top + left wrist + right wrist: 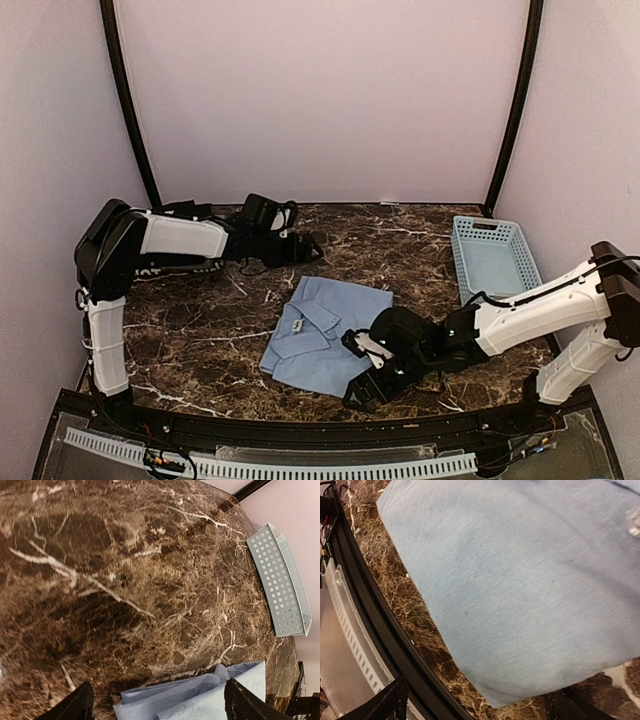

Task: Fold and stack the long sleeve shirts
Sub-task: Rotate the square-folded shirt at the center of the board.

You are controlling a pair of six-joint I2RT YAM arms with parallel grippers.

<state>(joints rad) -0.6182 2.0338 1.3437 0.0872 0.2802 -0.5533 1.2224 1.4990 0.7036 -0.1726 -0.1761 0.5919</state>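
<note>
A light blue long sleeve shirt [325,335] lies folded on the marble table, collar and small white neck label facing up. My right gripper [358,368] is open at the shirt's near right corner. In the right wrist view its dark fingertips [387,702] straddle that cloth corner [520,580] without holding it. My left gripper [305,245] hangs open just beyond the shirt's far edge. In the left wrist view the folded blue edge [195,695] lies between its fingertips [75,705]. I see a folded black shirt partly hidden behind my left arm.
A pale blue plastic lattice basket [493,255] stands at the back right and also shows in the left wrist view [280,580]. A black rail [380,630] and a white slotted strip [300,465] run along the table's near edge, close to the right gripper.
</note>
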